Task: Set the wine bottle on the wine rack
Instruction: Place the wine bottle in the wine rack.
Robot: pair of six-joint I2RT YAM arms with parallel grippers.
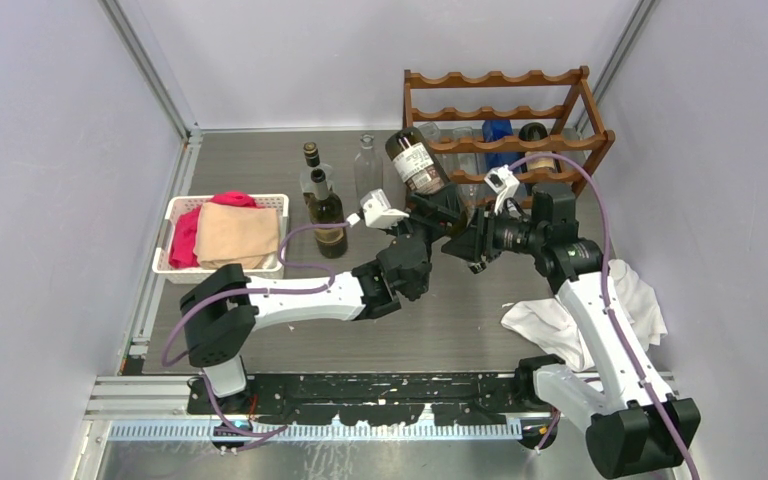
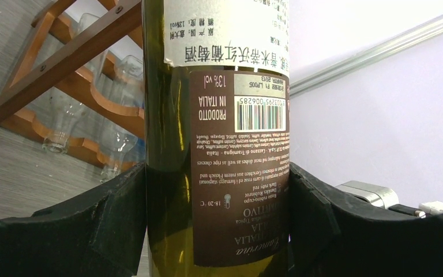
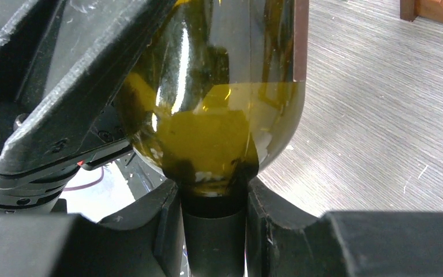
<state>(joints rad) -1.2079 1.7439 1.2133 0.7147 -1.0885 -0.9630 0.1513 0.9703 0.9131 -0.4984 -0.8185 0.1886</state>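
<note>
While the left pincer [image 2: 216, 196], fairly wide, clamped the bottle [image 1: 416, 160] at its body and the right pincer [image 3: 213, 225], nearly shut, pinched its neck, the bottle hung just before the rack [image 1: 505, 78], at its left end, base raised toward it, neck pointing away.

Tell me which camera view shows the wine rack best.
The top external view: nearly the whole wine rack appears there, scalloped tiers and posts, at the far right. The left wrist view catches only a few of its rails behind the wine bottle; the right wrist view shows just a wooden corner.
</note>
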